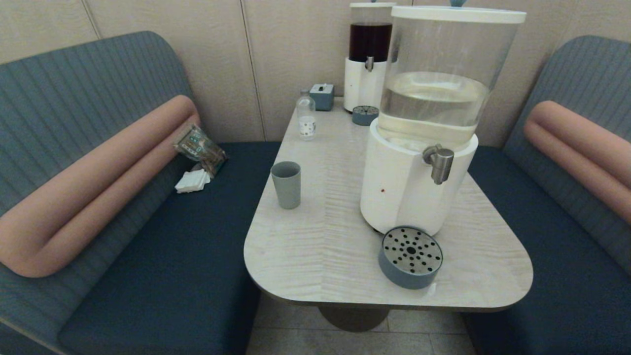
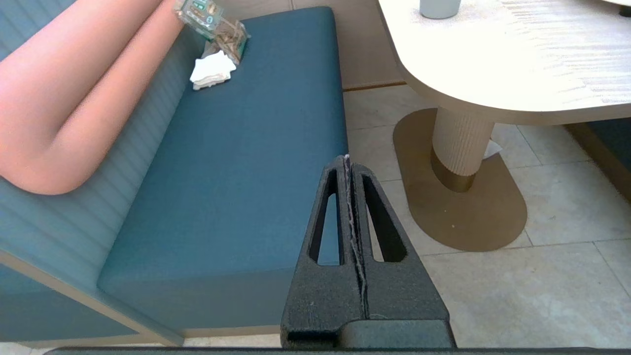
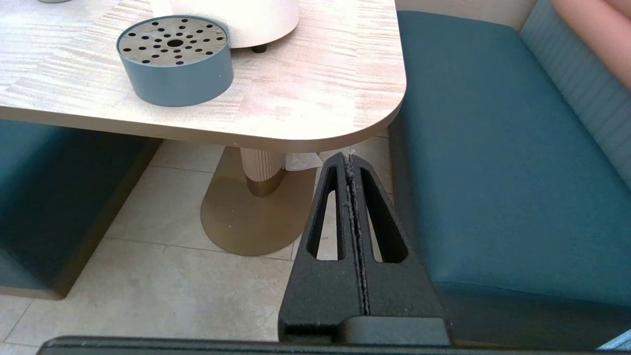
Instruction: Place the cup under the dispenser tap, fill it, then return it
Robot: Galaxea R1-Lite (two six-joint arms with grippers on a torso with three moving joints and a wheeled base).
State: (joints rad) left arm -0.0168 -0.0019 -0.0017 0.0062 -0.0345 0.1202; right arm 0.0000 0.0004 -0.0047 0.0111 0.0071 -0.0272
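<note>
The grey-blue cup (image 1: 286, 184) stands upright near the table's left edge, and its base shows in the left wrist view (image 2: 439, 8). The steel dispenser tap (image 1: 438, 163) juts from the white base of the big clear-liquid dispenser (image 1: 419, 148). Below and in front of the tap sits a round blue drip tray (image 1: 410, 257) with a perforated metal top, also seen in the right wrist view (image 3: 175, 59). Neither arm shows in the head view. My left gripper (image 2: 347, 160) hangs shut and empty a little above table height by the left bench. My right gripper (image 3: 349, 158) hangs shut and empty by the right bench.
A small clear bottle (image 1: 306, 116), a grey-blue box (image 1: 322, 96), a second drip tray (image 1: 365, 115) and the dark-red-liquid dispenser (image 1: 367, 56) stand at the table's far end. A snack packet (image 1: 199, 146) and napkins (image 1: 192, 181) lie on the left bench. The table pedestal (image 3: 261, 170) stands between the grippers.
</note>
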